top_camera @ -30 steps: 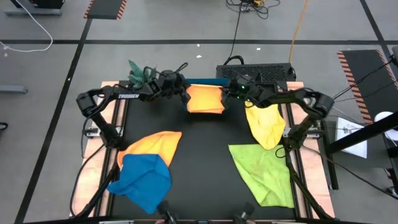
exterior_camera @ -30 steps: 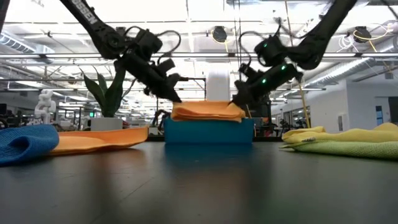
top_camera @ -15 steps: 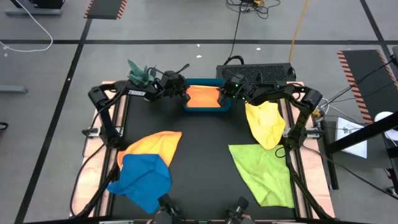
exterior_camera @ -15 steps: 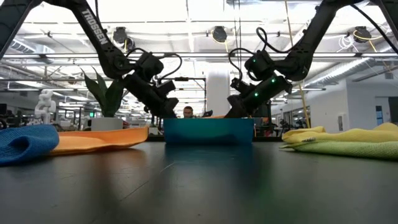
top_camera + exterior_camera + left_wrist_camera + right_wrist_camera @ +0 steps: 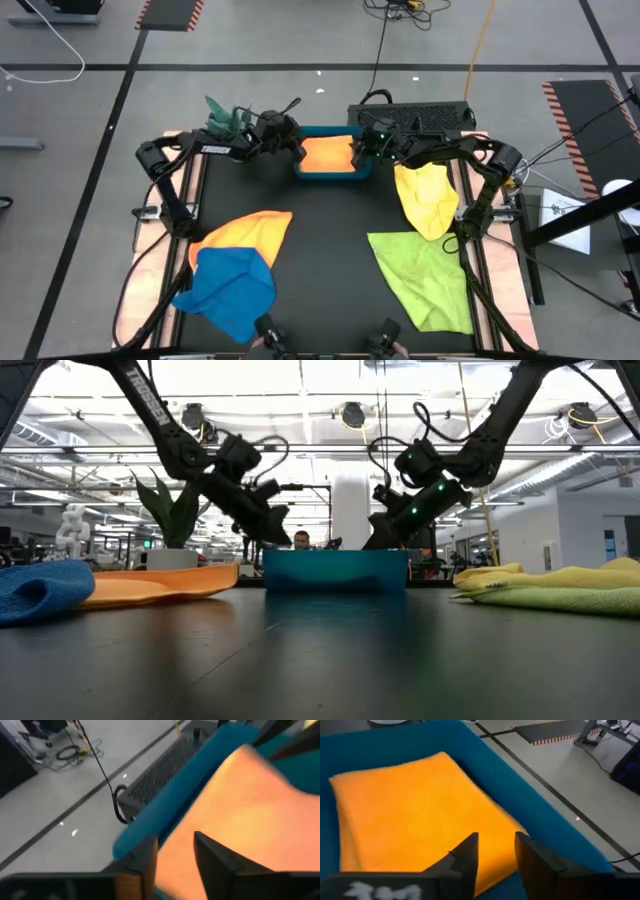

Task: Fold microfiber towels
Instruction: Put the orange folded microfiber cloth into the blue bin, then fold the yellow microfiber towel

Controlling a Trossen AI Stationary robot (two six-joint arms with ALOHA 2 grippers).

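While the black table (image 5: pixel 330 230) fills the middle of the high view, a lime towel (image 5: pixel 425 275) lies at its lower right with a yellow towel (image 5: pixel 428 200) just above it, and a blue towel (image 5: pixel 232 287) overlaps an orange towel (image 5: pixel 255 232) at lower left. At upper centre the teal tray (image 5: pixel 330 132) holds a folded orange towel (image 5: pixel 328 155). Left gripper (image 5: pixel 297 153) at the tray's left edge and right gripper (image 5: pixel 358 157) at its right both stand with fingers parted, gripping nothing.
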